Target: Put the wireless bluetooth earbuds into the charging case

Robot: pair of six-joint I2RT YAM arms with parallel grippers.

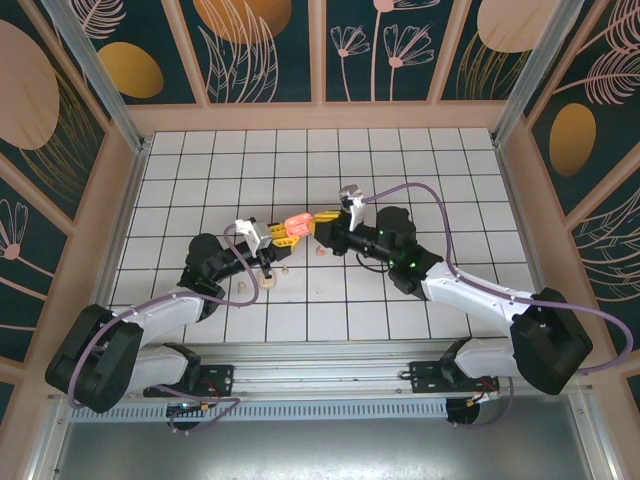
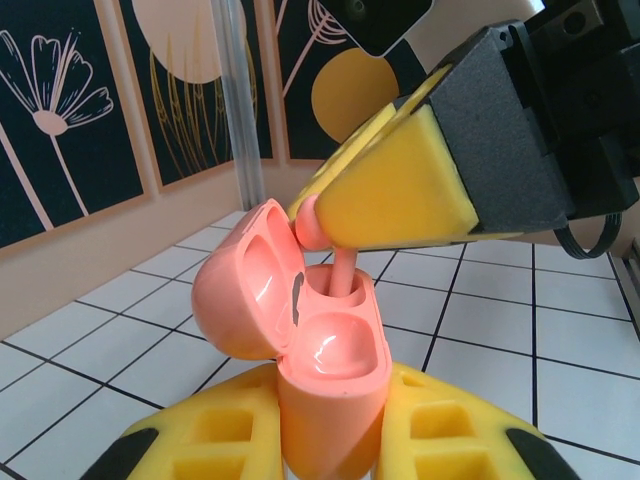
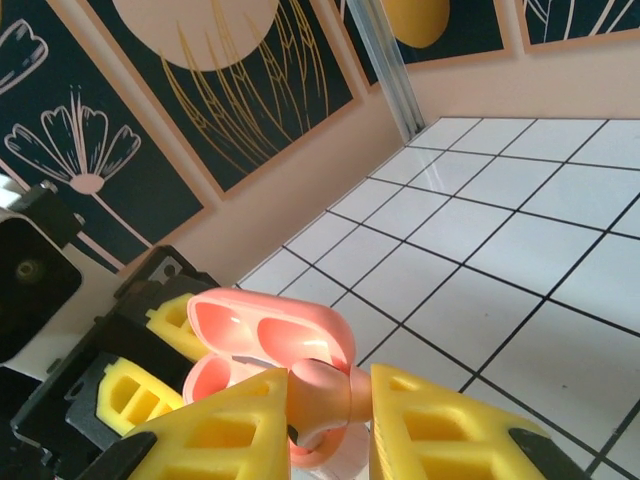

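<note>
2 end effectors, left point(image 1: 282, 232) & right point(image 1: 321, 219); 1 coral charging case point(image 2: 330, 370); 1 coral earbud point(image 2: 343, 272). On the surface point(image 1: 400, 160): 1 more coral earbud point(image 1: 318, 250), approx. 3 cream bits point(image 1: 283, 268) point(image 1: 268, 283) point(image 1: 243, 284), too tiny to sort.

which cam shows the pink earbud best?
Left wrist: pink earbud stem-down entering the open case, pinched by the right gripper. Right wrist shows the earbud between its fingers, socket hidden. Top external: too small to tell from the case.

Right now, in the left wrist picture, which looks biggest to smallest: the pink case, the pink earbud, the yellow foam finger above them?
1. pink case, lid open.
2. yellow foam finger, not far behind.
3. pink earbud, clearly smallest.
The case sits close to the camera, so looks only.
</note>
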